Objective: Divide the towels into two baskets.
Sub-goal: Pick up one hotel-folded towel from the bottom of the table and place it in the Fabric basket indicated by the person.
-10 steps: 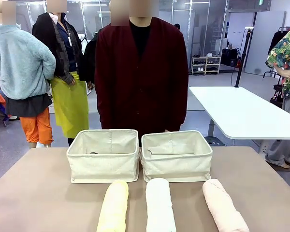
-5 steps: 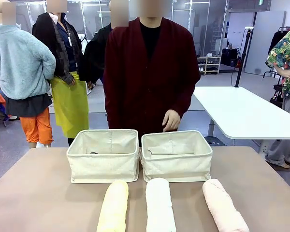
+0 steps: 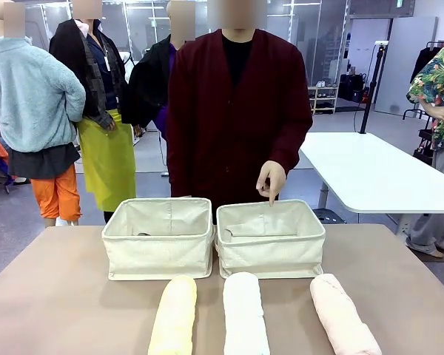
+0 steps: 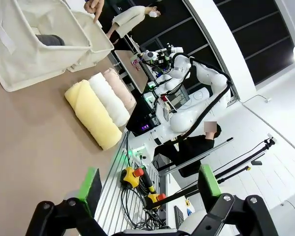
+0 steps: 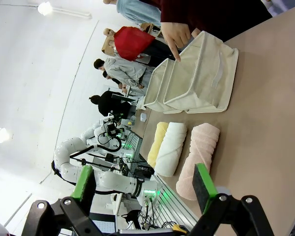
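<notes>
Evidently early: a hand [image 3: 271, 180] points into the one-o'clock basket [image 3: 271, 238]. Left pincer [image 4: 150, 186] and right pincer [image 5: 143, 182] gape empty; next, grasp the white towel [image 3: 244, 314].

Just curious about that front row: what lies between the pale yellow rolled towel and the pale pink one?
A white rolled terry towel lies there, parallel to both, as the front view shows plainly.
</notes>
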